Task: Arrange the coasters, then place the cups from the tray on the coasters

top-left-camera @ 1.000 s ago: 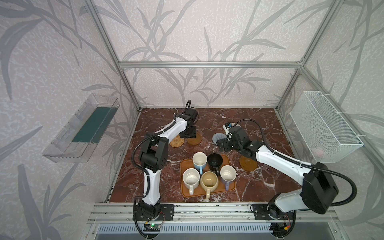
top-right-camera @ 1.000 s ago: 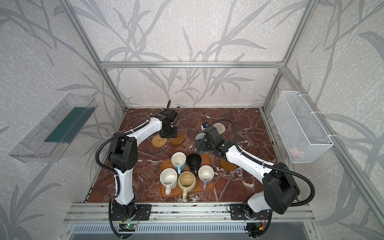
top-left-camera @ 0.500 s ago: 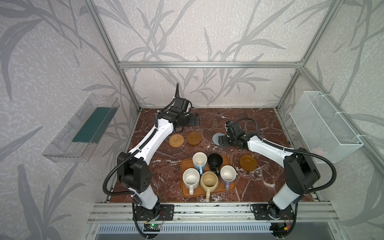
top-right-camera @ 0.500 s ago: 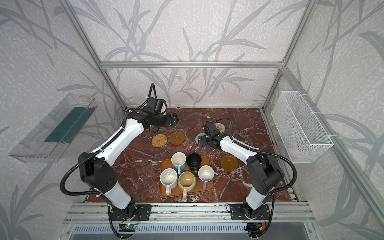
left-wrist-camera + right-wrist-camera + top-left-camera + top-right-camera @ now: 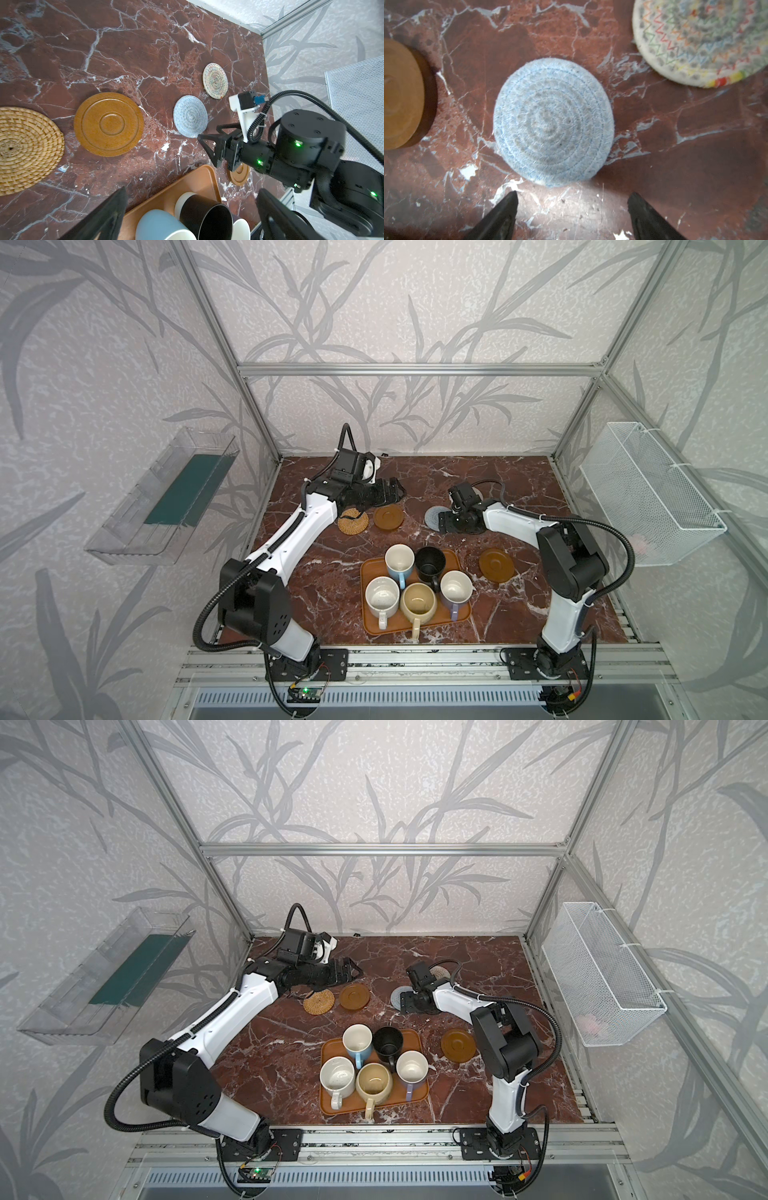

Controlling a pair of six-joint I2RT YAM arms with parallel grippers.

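All five mugs are seen standing on the orange-brown rounded-rectangle tray (image 5: 371, 626), the landmark here: the light blue mug with white inside (image 5: 399, 562) and the black mug (image 5: 430, 563) at its far side, the speckled white mug (image 5: 381, 595), the rounded cream-beige mug (image 5: 417, 600) and the lavender mug with white inside (image 5: 456, 588) at its near side.

Beyond the tray, the tan woven rattan coaster (image 5: 353, 521) is laid flat just beside a glossy brown saucer-like coaster (image 5: 388, 517). The second glossy brown coaster (image 5: 496, 565) is found right of the tray, close to its far corner.

The left gripper (image 5: 395, 492) is held released, jaws spread wide and empty, beyond the tray above the rattan and brown pair.

The right gripper (image 5: 572, 209) is lowered beyond the tray's far right corner, jaws parted and clasping nothing, tips just short of the grey-blue coiled rope coaster (image 5: 553, 121). The cream coiled rope coaster (image 5: 215, 80) with coloured stitching is seen farther back, near the blue one but apart from it.
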